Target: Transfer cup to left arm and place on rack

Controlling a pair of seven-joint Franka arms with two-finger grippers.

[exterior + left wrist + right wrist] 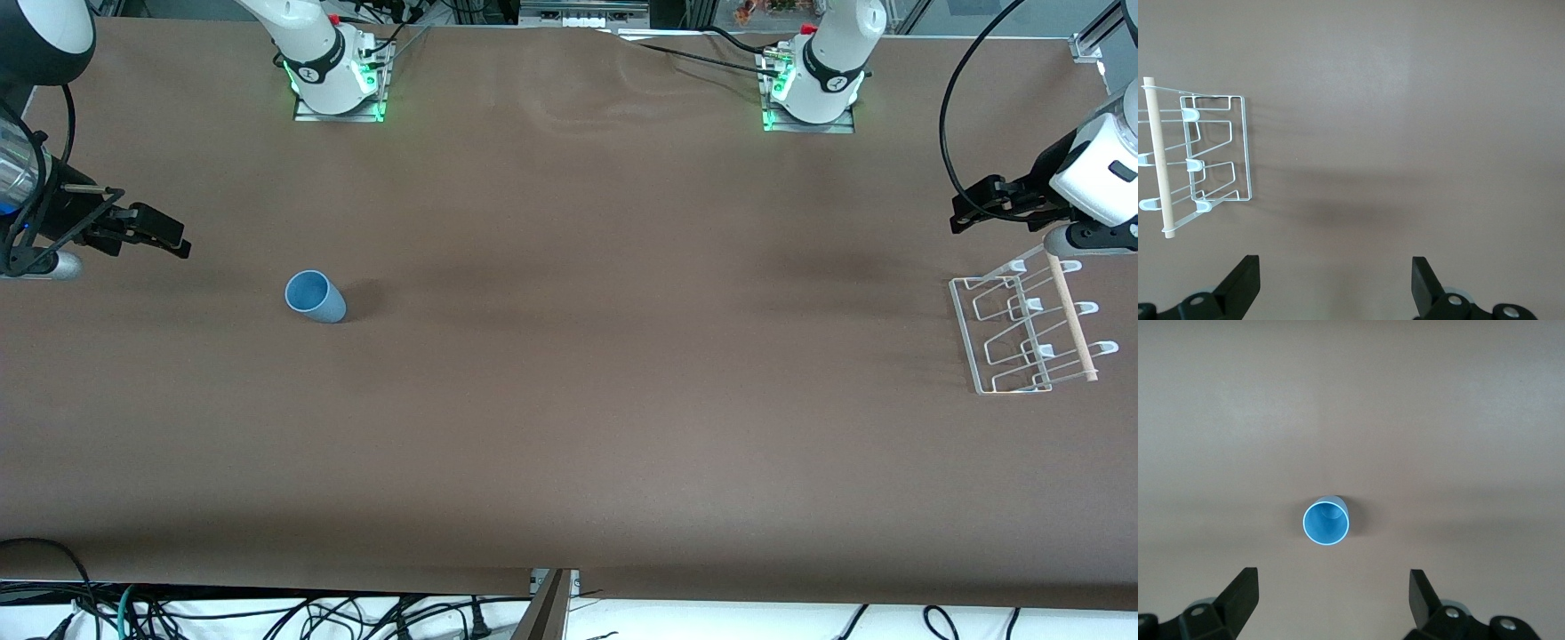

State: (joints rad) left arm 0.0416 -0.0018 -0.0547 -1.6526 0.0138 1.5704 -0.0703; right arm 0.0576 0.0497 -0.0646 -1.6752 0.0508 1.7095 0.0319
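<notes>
The light-blue cup [315, 296] stands upright with its mouth up on the brown table, toward the right arm's end. In the right wrist view the cup [1327, 522] shows a short way off from the fingertips. My right gripper [167, 236] is open and empty, in the air over the table's end, apart from the cup; it also shows in its wrist view [1332, 573]. The clear and white wire rack [1022, 333] with its wooden dowel [1071, 316] stands at the left arm's end. My left gripper [969, 212] is open and empty in the air beside the rack [1215, 153]; it also shows in its wrist view [1335, 263].
The two arm bases [333, 76] [813, 89] stand along the table's edge farthest from the front camera. Cables [267, 613] hang below the table's near edge. The brown table top [622, 311] lies bare between the cup and the rack.
</notes>
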